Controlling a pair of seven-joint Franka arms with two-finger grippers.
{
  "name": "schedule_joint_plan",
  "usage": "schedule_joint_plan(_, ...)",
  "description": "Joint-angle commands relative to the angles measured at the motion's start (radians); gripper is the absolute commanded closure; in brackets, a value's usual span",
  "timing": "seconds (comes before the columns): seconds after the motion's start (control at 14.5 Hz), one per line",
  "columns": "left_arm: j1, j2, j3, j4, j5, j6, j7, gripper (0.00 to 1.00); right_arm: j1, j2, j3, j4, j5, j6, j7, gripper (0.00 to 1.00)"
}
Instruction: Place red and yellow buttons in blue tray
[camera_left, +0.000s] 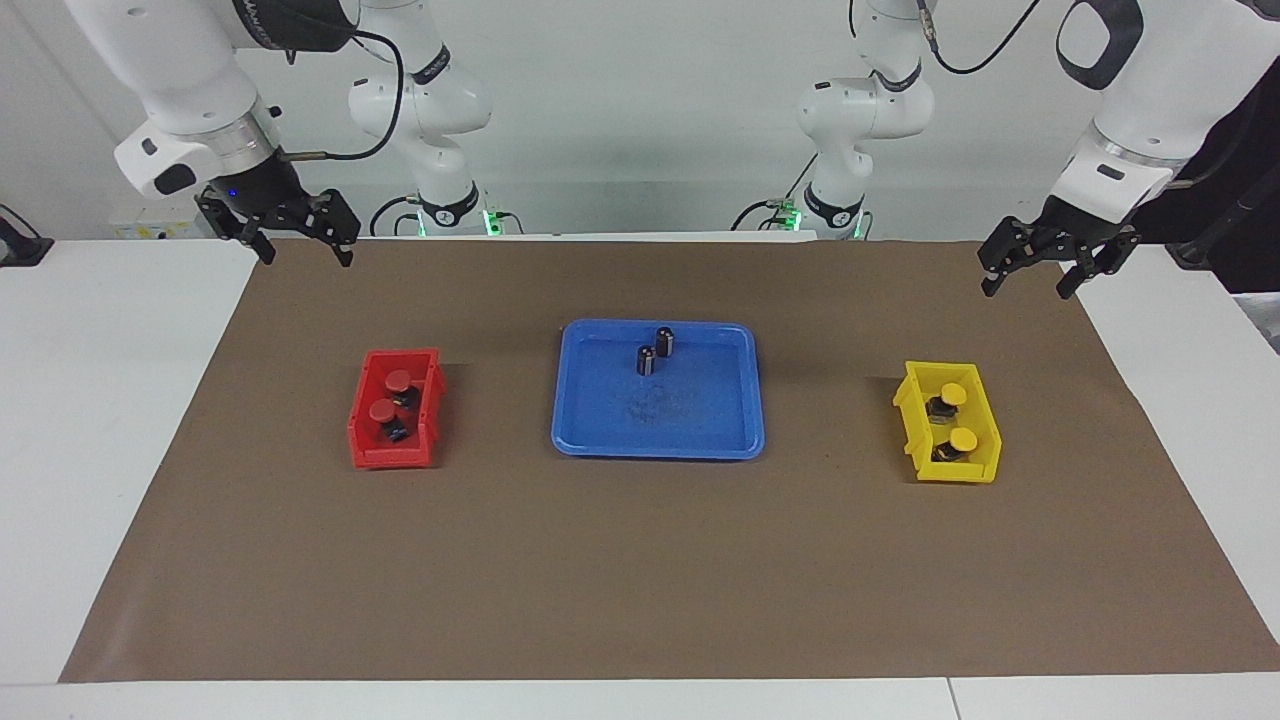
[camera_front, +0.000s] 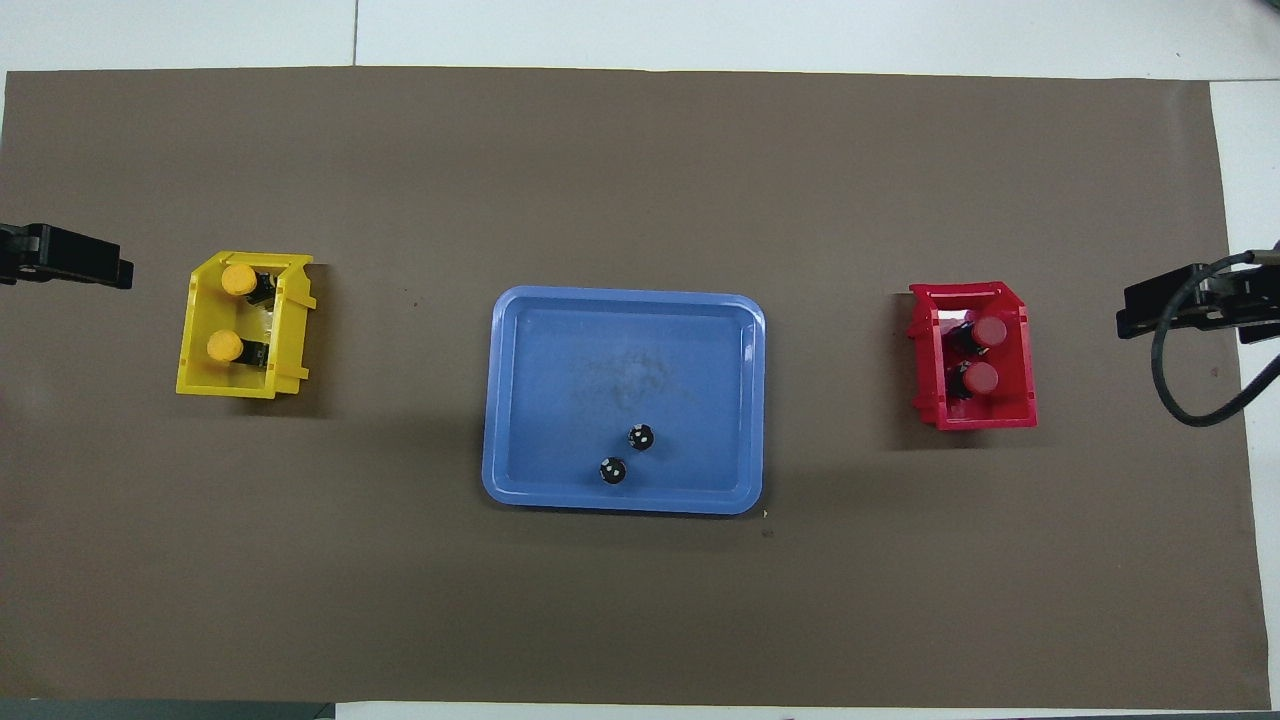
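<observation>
Two red buttons (camera_left: 398, 381) (camera_left: 383, 411) lie in the red bin (camera_left: 360, 440) at the right arm's end; the overhead view shows them too (camera_front: 990, 331) (camera_front: 980, 377). Two yellow buttons (camera_left: 952, 397) (camera_left: 963, 440) lie in the yellow bin (camera_left: 915, 425) at the left arm's end, also seen from overhead (camera_front: 238, 279) (camera_front: 224, 347). The blue tray (camera_left: 700, 410) (camera_front: 560, 400) lies mid-table between the bins. My right gripper (camera_left: 307, 258) (camera_front: 1165, 310) hangs open and empty over the mat's short end. My left gripper (camera_left: 1025, 290) (camera_front: 70, 260) hangs open and empty over the mat's other short end.
Two small dark cylinders with silvery bands (camera_left: 665, 341) (camera_left: 646, 360) stand upright in the tray, at the side nearer the robots (camera_front: 641, 437) (camera_front: 612, 471). A brown mat (camera_left: 640, 560) covers most of the white table. A black cable (camera_front: 1190, 400) loops by the right gripper.
</observation>
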Motion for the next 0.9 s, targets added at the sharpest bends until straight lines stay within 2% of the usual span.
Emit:
schedule_joint_plan(0.0, -0.001, 0.003, 0.007, 0.005, 0.012, -0.010, 0.014, 0.00, -0.002, -0.018, 0.001, -0.023, 0.003, -0.002, 0.006, 0.00)
schedule_joint_plan(0.83, 0.000, 0.001, -0.002, 0.014, 0.013, -0.012, 0.067, 0.00, 0.009, -0.018, 0.002, -0.021, 0.003, 0.001, 0.014, 0.00)
